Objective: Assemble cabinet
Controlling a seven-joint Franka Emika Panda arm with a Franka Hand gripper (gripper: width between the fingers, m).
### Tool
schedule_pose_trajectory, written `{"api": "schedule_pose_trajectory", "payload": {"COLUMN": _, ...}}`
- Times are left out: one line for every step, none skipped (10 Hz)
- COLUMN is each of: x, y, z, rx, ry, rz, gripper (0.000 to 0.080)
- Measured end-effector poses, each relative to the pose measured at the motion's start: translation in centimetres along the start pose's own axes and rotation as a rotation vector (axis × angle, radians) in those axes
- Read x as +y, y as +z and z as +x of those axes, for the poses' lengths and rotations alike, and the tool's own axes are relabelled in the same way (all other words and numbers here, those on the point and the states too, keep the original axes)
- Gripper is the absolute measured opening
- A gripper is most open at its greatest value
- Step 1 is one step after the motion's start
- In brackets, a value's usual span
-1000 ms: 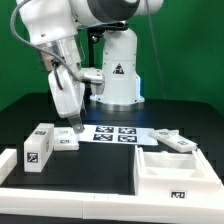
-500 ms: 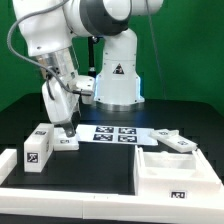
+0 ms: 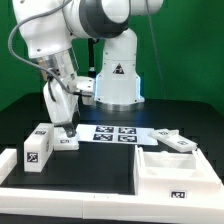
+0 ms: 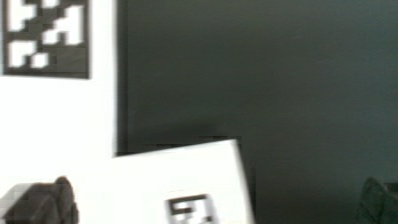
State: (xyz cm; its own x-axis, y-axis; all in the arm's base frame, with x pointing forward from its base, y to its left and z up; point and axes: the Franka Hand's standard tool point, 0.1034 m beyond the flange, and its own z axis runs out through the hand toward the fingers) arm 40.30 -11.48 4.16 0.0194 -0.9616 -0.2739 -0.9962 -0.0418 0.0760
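Note:
The cabinet body (image 3: pixel 176 171), a large white box with recessed compartments and a tag on its front, lies at the exterior view's lower right. My gripper (image 3: pixel 68 130) hangs low over a small white tagged block (image 3: pixel 66 142) at the exterior view's left. In the wrist view the gripper (image 4: pixel 210 205) is open. One dark finger (image 4: pixel 45 205) shows at one edge and the other at the opposite edge. The block (image 4: pixel 187 185) lies between them, nearer one finger. Whether they touch it I cannot tell.
A larger white tagged block (image 3: pixel 38 146) stands just left of the gripper. The marker board (image 3: pixel 115 134) lies beside it. White pieces (image 3: pixel 172 141) lie behind the cabinet. A low white border rail (image 3: pixel 60 192) runs along the front.
The arm has swung toward the exterior view's left and the gripper has come down closer to the small block. Over the last half second it has kept moving.

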Motion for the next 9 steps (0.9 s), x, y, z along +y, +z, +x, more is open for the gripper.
{"api": "schedule_pose_trajectory", "payload": {"x": 0.6, "y": 0.2, "z": 0.4, "rx": 0.006, "ry": -0.013, "rz": -0.016, "gripper": 0.0797}}
{"api": "schedule_pose_trajectory", "payload": {"x": 0.7, "y": 0.5, "z": 0.4, "rx": 0.007, "ry": -0.014, "rz": -0.023, "gripper": 0.0797}}
{"api": "schedule_pose_trajectory", "payload": {"x": 0.9, "y": 0.8, "z": 0.8, "rx": 0.012, "ry": -0.014, "rz": -0.026, "gripper": 0.0797}}
{"api": "schedule_pose_trajectory", "payload": {"x": 1.3, "y": 1.3, "z": 1.4, "rx": 0.025, "ry": -0.016, "rz": -0.033, "gripper": 0.0797}}
{"api": "schedule_pose_trajectory", "payload": {"x": 1.6, "y": 1.8, "z": 1.9, "rx": 0.042, "ry": -0.021, "rz": -0.038, "gripper": 0.0797}}
{"api": "schedule_pose_trajectory", "payload": {"x": 1.7, "y": 2.3, "z": 2.3, "rx": 0.058, "ry": -0.022, "rz": -0.044, "gripper": 0.0797}}
{"api": "schedule_pose_trajectory", "payload": {"x": 1.4, "y": 2.3, "z": 2.3, "rx": 0.079, "ry": -0.030, "rz": -0.036, "gripper": 0.0797}}
{"api": "schedule_pose_trajectory", "payload": {"x": 1.0, "y": 2.4, "z": 2.1, "rx": 0.102, "ry": -0.040, "rz": -0.024, "gripper": 0.0797}}
{"api": "schedule_pose_trajectory", "payload": {"x": 1.0, "y": 2.4, "z": 2.0, "rx": 0.101, "ry": -0.049, "rz": -0.027, "gripper": 0.0797}}
